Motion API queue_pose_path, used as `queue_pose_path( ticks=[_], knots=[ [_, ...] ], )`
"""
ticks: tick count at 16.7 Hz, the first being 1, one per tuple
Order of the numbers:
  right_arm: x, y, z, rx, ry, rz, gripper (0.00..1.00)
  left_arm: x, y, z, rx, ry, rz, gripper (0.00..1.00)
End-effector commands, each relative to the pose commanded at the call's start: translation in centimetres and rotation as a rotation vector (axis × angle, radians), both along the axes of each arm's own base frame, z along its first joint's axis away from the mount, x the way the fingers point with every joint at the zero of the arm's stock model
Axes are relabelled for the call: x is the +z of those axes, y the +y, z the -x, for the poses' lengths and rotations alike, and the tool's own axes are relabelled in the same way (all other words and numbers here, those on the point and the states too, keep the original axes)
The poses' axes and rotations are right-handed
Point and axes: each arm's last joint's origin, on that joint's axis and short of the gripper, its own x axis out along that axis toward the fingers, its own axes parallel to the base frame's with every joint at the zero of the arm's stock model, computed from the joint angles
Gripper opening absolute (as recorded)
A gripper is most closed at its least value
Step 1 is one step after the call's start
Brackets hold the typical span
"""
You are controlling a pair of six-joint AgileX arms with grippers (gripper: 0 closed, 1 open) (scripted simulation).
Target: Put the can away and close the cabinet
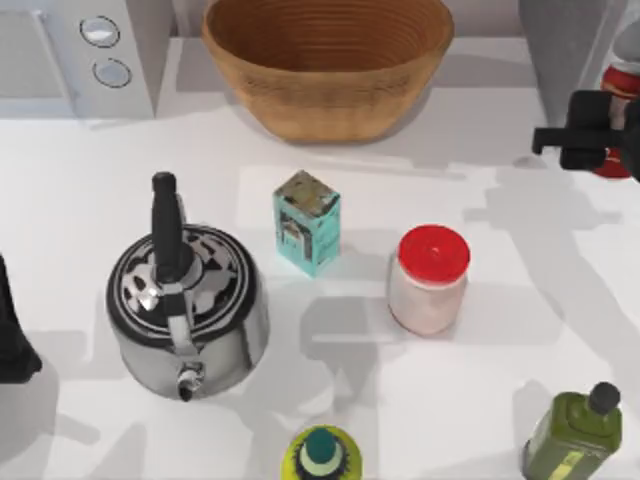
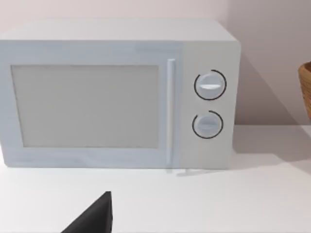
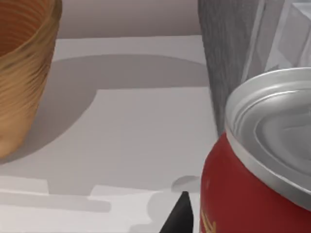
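Observation:
The can (image 1: 619,80) is red with a silver top and stands at the far right edge of the table, right in front of the grey cabinet (image 1: 566,40). My right gripper (image 1: 604,131) reaches across the can's middle and hides part of it; it looks shut on the can. In the right wrist view the can (image 3: 252,179) looms close, with one dark fingertip (image 3: 181,216) just beside its red wall and the cabinet (image 3: 228,63) behind it. My left arm (image 1: 12,335) is parked at the left edge; one of its fingers (image 2: 92,218) faces the microwave.
A wicker basket (image 1: 325,60) stands at the back centre and a microwave (image 1: 80,50) at the back left. A kettle (image 1: 185,300), a teal box (image 1: 307,222) and a red-lidded jar (image 1: 430,280) occupy the middle. An olive bottle (image 1: 575,435) and a yellow-green bottle (image 1: 322,455) stand at the front.

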Motion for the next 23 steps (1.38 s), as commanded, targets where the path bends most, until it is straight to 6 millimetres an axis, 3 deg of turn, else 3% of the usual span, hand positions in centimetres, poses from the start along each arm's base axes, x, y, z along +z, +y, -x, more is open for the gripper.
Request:
queue_pose_path(
  ticks=[4, 8, 12, 18, 23],
  knots=[
    [1.2, -3.4, 3.9, -0.036, -0.076, -0.021, 0.0, 0.0, 0.0, 0.0, 0.0, 0.0, 0.0, 1.0],
    [1.8, -6.7, 10.0, -0.059, -0.233, -0.039, 0.0, 0.0, 0.0, 0.0, 0.0, 0.0, 0.0, 1.0],
    [-0.5, -8.5, 15.2, -0.048, -0.39, -0.027, 0.0, 0.0, 0.0, 0.0, 0.0, 0.0, 0.0, 1.0],
    [-5.8, -9.2, 17.4, 0.011, -0.459, 0.02, 0.0, 0.0, 0.0, 0.0, 0.0, 0.0, 0.0, 1.0],
    [-6.6, -9.3, 17.5, 0.022, -0.463, 0.028, 0.0, 0.0, 0.0, 0.0, 0.0, 0.0, 0.0, 1.0]
  ],
)
